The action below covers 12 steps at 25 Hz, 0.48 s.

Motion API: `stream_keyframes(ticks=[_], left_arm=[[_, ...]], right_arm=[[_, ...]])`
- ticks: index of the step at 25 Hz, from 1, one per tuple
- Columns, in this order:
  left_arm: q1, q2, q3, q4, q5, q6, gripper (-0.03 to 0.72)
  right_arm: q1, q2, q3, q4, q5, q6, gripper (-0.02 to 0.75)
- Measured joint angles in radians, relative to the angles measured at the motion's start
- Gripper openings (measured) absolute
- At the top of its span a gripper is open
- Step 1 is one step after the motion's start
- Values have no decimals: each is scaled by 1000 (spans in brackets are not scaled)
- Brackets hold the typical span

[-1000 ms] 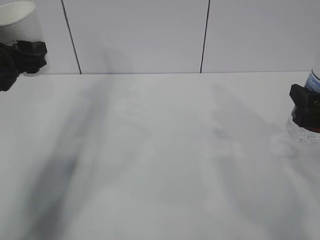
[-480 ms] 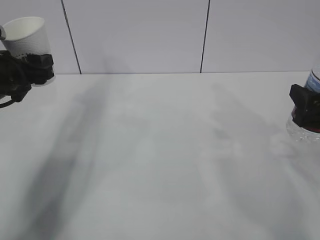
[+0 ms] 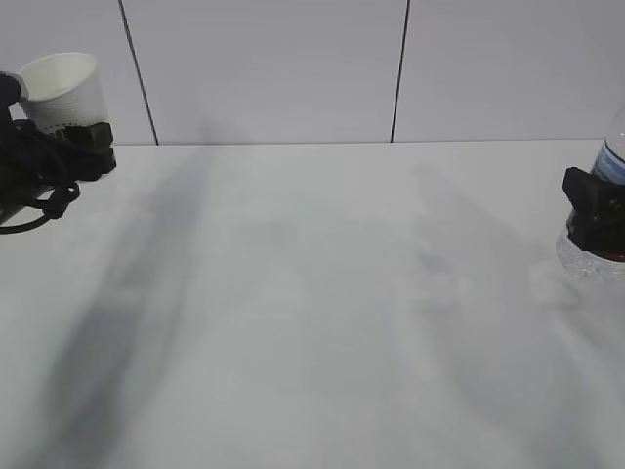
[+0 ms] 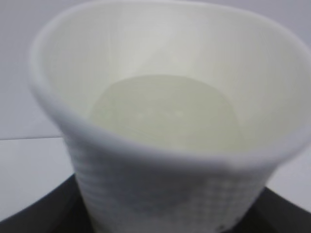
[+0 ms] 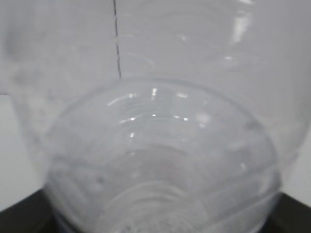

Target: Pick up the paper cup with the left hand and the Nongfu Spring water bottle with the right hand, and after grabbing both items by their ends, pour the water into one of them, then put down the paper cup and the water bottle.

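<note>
At the far left of the exterior view, my left gripper (image 3: 70, 149) is shut on the lower part of the white dimpled paper cup (image 3: 62, 88), holding it upright with a slight tilt, just above the table's back edge. The left wrist view looks into the cup (image 4: 160, 121); its bottom is pale, and I cannot tell whether water lies in it. My right gripper (image 3: 596, 213) is shut on the lower body of the clear Nongfu Spring water bottle (image 3: 584, 260) at the right edge, its top cut off. The ribbed bottle (image 5: 160, 160) fills the right wrist view.
The white table (image 3: 312, 313) stretches between the two arms, with soft shadows across it. Behind it stands a pale wall with two dark vertical seams (image 3: 400, 68). Whether the bottle's base touches the table I cannot tell.
My left gripper has come down and slightly to the right with the cup, which now shows whole in the exterior view. The right gripper and bottle have barely shifted.
</note>
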State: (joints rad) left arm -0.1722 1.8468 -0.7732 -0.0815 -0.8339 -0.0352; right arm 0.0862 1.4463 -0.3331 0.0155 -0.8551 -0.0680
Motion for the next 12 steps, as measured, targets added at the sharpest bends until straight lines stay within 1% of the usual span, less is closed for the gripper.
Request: stream_keyframes(ticks=[12], left_arm=[[0,56,0,0,-53,0,486]], right_arm=[[0,0,0,0,-6,0,519]])
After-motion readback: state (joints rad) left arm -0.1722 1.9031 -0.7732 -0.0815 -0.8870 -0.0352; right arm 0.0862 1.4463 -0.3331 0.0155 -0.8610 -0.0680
